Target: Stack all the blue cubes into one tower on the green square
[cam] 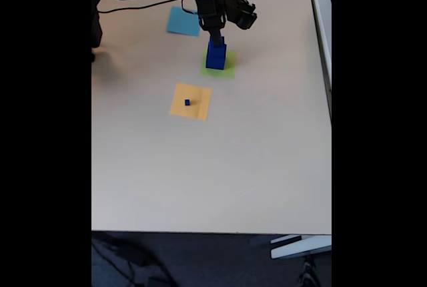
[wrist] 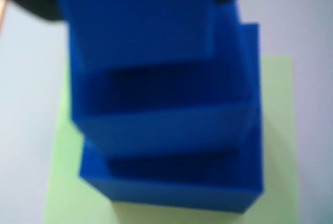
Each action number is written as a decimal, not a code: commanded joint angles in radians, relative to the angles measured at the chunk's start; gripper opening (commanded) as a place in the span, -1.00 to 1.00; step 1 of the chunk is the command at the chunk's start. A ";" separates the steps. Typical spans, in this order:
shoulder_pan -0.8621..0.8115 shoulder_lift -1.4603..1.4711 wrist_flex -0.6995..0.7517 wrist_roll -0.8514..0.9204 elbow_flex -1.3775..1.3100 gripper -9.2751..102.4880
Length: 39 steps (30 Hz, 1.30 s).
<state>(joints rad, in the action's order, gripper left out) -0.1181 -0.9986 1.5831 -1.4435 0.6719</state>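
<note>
Hovering over the light-green paper square (cam: 219, 68), the black gripper (cam: 216, 36) meets the stepped dark-blue cube tower (cam: 215, 55); it grips the top cube. Release should be straight, gentle.

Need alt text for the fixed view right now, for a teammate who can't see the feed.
The arm reaches in from the top left and its gripper sits right at the top of the tower of blue cubes on the green square. One tiny blue cube lies alone on the orange-yellow square; the light-blue square is bare.
</note>
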 commanded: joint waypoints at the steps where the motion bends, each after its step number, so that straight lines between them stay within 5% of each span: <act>1: -0.011 -0.057 -0.023 0.011 -0.003 -0.76; 39: -0.018 -0.078 -0.035 0.091 -0.009 -0.48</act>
<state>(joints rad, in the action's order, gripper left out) -0.1304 -0.9986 1.5647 -1.3698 0.6750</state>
